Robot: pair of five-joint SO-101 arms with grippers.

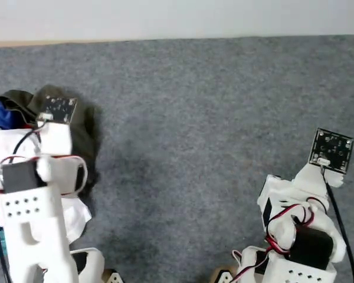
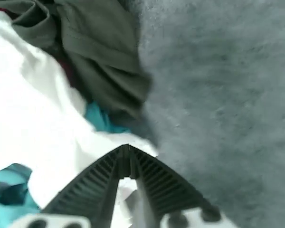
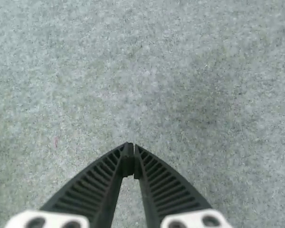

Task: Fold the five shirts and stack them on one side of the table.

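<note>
Folding is not yet started: both pairs of jaws are closed on nothing, and one piece must be picked from the pile of shirts point(image 1: 87, 135).

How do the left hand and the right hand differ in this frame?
The black ribbed left hand hangs over a crumpled white shirt, an olive-green shirt beside it; the black ribbed right hand hangs over bare grey felt table cover. The left arm stands over the shirts; the right arm stands apart from them. Both hands are shut.
</note>
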